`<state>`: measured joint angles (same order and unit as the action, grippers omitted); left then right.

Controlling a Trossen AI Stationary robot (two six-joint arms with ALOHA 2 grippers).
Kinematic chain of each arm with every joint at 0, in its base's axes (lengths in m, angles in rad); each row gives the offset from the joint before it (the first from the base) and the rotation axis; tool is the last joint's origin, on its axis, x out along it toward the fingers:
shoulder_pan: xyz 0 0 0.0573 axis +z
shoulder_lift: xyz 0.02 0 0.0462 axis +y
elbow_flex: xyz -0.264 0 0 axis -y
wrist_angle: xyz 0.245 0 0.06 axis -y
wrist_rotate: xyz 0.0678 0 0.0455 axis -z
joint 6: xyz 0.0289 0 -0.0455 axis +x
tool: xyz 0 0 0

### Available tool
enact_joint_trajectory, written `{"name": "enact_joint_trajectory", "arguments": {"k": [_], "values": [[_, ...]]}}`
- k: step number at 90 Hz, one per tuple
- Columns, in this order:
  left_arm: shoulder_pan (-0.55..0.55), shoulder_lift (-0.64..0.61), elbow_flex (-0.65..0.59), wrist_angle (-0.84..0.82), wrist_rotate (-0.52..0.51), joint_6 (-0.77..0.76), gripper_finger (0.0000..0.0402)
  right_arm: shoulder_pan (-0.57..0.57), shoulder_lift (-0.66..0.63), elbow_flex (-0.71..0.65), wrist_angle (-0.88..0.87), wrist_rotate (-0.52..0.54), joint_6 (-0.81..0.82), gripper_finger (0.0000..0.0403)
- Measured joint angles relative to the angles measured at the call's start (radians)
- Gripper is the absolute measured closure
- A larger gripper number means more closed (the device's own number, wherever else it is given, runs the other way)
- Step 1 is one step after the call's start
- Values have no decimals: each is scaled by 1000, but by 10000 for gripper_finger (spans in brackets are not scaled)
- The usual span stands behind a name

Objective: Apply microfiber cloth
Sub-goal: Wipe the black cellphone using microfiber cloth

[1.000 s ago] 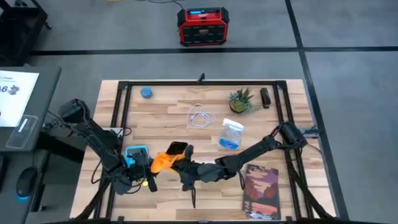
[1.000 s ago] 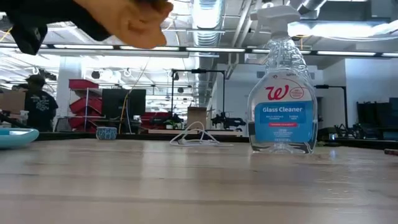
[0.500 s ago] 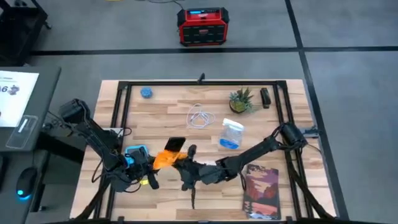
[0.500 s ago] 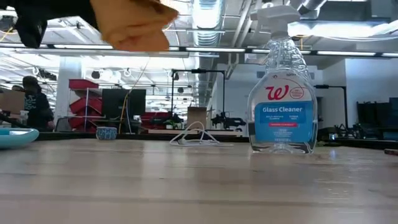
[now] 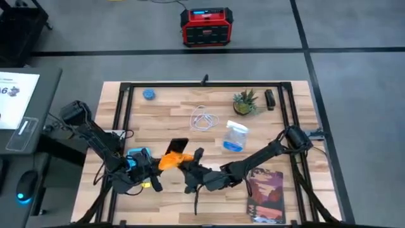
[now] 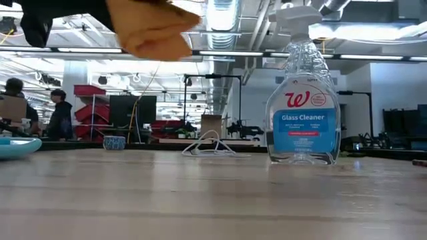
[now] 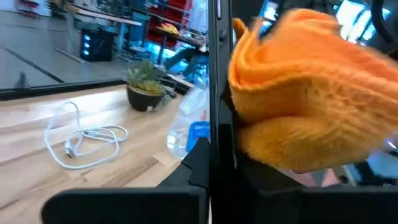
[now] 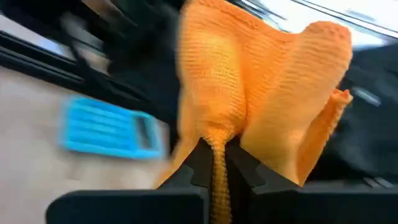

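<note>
**Right pincer on the cloth, left on the phone, lifted off the counter**

Cloth (image 5: 174, 159) is bunched and held in the air above the counter (image 5: 164, 114), near its front-left part, just in front of the black phone (image 5: 178, 145) and beside the blue calculator (image 5: 137, 156). Right pincer (image 8: 214, 163) is clenched on a fold of the cloth: the wrist view shows the fabric pinched between its two dark fingers (image 8: 194, 163). Left pincer (image 5: 152, 170) holds the phone at the cloth's other side; in the left wrist view the cloth (image 7: 311, 106) sits bulged against it. In the low view the cloth (image 6: 157, 30) hangs at the top left, clear of the wood.

Elsewhere on the counter: glass cleaner bottle (image 6: 303, 93) upright right of centre, white cable (image 5: 204, 118) coiled behind it, small plant (image 5: 244, 101) near the back right, reddish book (image 5: 265, 194) at the front right corner. People (image 6: 59, 113) stand in the room behind.
</note>
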<state>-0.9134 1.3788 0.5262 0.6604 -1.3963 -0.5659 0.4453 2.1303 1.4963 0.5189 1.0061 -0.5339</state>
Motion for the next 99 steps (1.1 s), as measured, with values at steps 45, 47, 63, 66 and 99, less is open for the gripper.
{"name": "enact_joint_trajectory", "arguments": {"k": [45,47,63,66,99], "values": [[42,-2,0,128,24,144,395,-9,-10,-2,-31,-44,60,402],[42,-2,0,129,25,143,395,-8,-10,-2,-20,-7,57,402],[44,-2,0,117,34,142,395,2,-21,-1,-10,101,25,402],[44,-2,0,115,34,142,395,2,-25,-2,-2,119,11,402],[44,0,0,105,108,142,395,1,-45,1,149,-70,-206,402]]}}
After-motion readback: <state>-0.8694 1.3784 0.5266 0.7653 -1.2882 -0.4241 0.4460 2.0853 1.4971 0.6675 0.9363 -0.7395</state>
